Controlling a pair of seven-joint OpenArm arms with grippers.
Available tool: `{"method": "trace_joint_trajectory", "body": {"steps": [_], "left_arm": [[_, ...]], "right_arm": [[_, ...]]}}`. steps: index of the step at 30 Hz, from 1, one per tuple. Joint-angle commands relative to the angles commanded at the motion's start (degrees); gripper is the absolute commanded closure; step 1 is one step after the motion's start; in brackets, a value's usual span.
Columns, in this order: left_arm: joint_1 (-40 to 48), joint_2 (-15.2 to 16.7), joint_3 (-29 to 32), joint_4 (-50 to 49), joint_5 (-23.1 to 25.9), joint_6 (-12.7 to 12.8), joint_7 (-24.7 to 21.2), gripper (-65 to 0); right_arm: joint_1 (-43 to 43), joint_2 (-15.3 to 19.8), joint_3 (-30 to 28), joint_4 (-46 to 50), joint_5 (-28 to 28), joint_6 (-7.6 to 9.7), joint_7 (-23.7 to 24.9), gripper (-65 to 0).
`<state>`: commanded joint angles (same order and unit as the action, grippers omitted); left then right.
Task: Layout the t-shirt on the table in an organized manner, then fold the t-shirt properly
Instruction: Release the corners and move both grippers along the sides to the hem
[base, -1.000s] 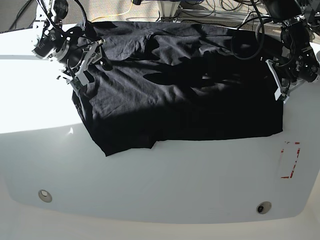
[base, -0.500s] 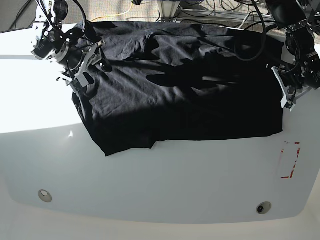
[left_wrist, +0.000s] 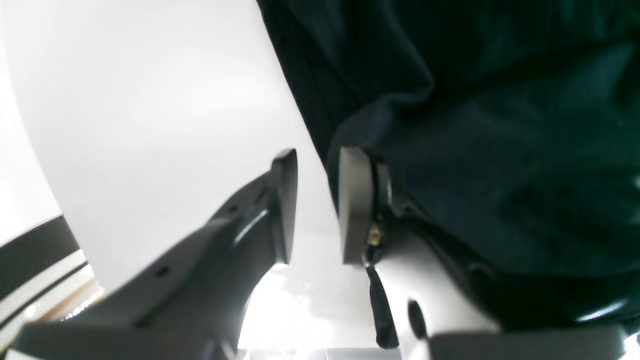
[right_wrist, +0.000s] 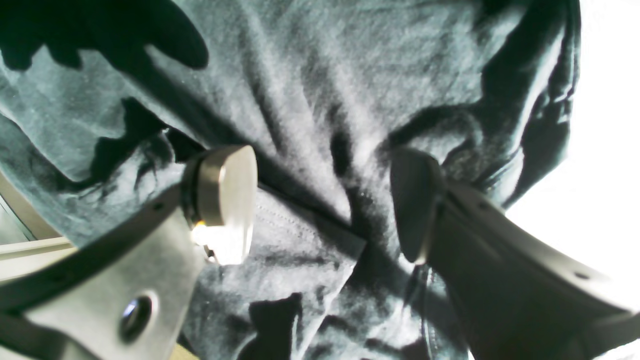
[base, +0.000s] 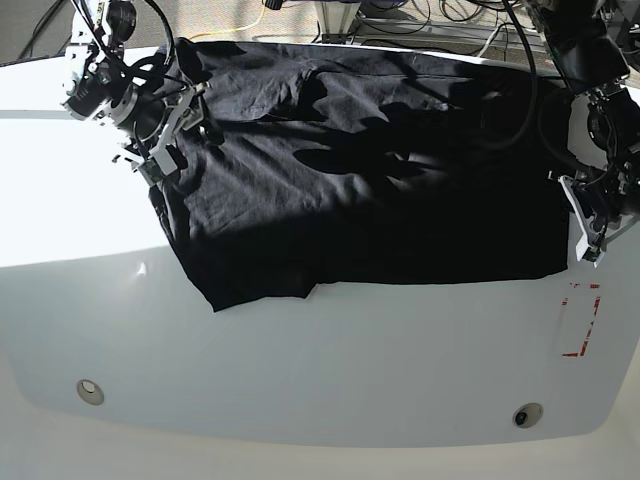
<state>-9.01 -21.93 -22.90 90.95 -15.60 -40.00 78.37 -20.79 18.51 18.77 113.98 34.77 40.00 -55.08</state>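
The t-shirt (base: 350, 170) lies spread dark side up across the far half of the table (base: 330, 370) (no print or lettering shows). My right gripper (right_wrist: 325, 205) hovers spread wide over its wrinkled sleeve end, holding nothing. My left gripper (left_wrist: 316, 205) sits at the opposite edge, narrowly parted, empty; one finger partly hides the cloth there.

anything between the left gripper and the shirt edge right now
Nothing visible. The left gripper is open at the t-shirt edge, one finger over bare table and the other against the cloth, with only table showing in the gap between them.
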Motion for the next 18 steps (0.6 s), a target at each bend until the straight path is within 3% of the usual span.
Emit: {"method": "trace_joint_trajectory", "body": {"steps": [10,18], "left_arm": [[-0.97,-0.09,0.62,-1.23,0.00,0.00,0.00,-13.6],[-3.25,-0.18,0.35,0.62,-0.18,0.00,0.00,-35.6]], "right_arm": [[0.00,0.00,0.00,0.00,0.00,0.00,0.00,-41.1],[0.18,0.00,0.26,0.35,0.09,0.00,0.00,-41.5]]}}
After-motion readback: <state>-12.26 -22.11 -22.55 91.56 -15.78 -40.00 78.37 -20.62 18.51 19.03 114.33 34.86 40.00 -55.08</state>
